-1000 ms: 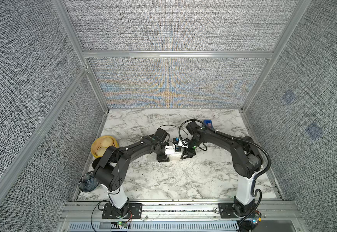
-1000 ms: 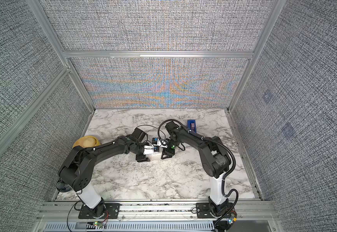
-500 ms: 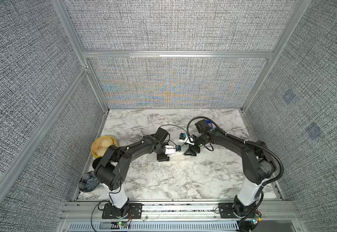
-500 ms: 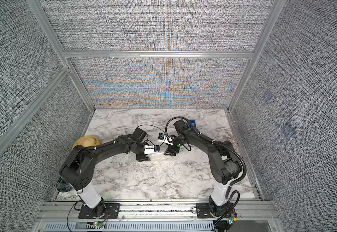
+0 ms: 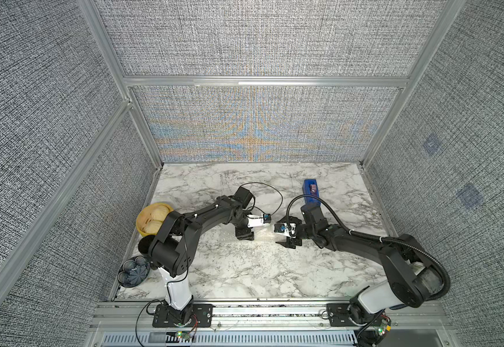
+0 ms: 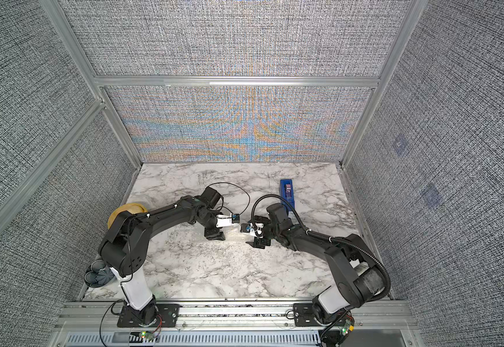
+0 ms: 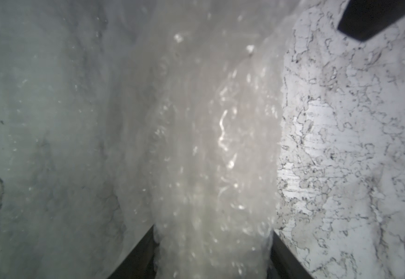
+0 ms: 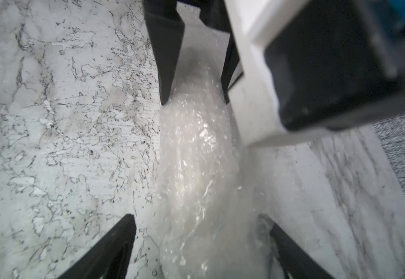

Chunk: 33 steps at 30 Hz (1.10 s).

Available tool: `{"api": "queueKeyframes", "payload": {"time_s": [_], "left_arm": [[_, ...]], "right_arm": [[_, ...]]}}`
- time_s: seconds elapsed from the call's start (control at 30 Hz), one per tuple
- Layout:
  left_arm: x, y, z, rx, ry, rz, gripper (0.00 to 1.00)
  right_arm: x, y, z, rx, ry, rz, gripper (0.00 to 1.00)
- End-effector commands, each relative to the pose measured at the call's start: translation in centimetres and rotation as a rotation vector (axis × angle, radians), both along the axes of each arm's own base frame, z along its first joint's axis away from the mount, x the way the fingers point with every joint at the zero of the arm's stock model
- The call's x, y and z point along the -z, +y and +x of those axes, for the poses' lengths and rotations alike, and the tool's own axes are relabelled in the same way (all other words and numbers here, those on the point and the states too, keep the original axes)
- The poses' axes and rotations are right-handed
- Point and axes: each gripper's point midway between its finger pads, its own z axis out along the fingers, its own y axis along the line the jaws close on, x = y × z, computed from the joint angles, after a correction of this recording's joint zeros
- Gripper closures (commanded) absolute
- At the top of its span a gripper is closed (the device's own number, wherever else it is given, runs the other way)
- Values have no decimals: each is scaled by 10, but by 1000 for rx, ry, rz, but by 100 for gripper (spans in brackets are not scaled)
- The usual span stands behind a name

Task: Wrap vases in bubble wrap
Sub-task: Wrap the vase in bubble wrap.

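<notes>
The bubble wrap (image 5: 263,237) lies rolled into a whitish bundle on the marble table (image 5: 244,270), between my two grippers in both top views. The vase is hidden inside it; only a pale shape shows through the wrap (image 7: 216,145). My left gripper (image 7: 213,229) is shut on one end of the bundle, with a finger pressed to each side, as the right wrist view also shows of the left gripper (image 8: 195,102). My right gripper (image 8: 196,217) straddles the other end of the bubble wrap (image 8: 196,157) with its jaws open, one fingertip (image 8: 121,232) clearly off the wrap.
A yellow bowl (image 5: 142,223) with pale pieces, a black tumbler (image 5: 145,245) and a dark blue pleated piece (image 5: 133,272) stand along the left edge. A blue tape dispenser (image 5: 311,190) sits at the back right. Fabric walls enclose the table on three sides.
My right gripper's jaws have widened off the bundle, and the right arm's elbow has swung out toward the front right. The left gripper has kept its hold in place.
</notes>
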Motion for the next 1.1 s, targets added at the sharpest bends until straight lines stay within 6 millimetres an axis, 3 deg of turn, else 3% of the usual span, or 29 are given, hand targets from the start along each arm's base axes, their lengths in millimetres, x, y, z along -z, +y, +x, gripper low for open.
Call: {"api": "queueKeyframes", "payload": {"time_s": [0.0, 0.13, 0.27, 0.4, 0.67, 0.9, 1.07], "left_arm": [[4, 6, -13, -4, 82, 27, 38], [3, 7, -12, -9, 123, 18, 38], [5, 8, -12, -4, 142, 28, 38], [5, 8, -13, 4, 146, 26, 38], [5, 10, -12, 5, 187, 37, 38], [4, 9, -13, 14, 234, 38, 38], [8, 8, -12, 17, 259, 51, 37]], "right_arm": [[-18, 8, 18, 28, -204, 18, 18], [-9, 9, 15, 23, -247, -25, 18], [-26, 10, 14, 59, -316, 26, 18], [-36, 13, 4, 14, -278, 46, 18], [0, 23, -15, -72, -147, -45, 18], [21, 17, 14, 25, -199, -125, 20], [33, 19, 19, 14, -197, -158, 20]]}}
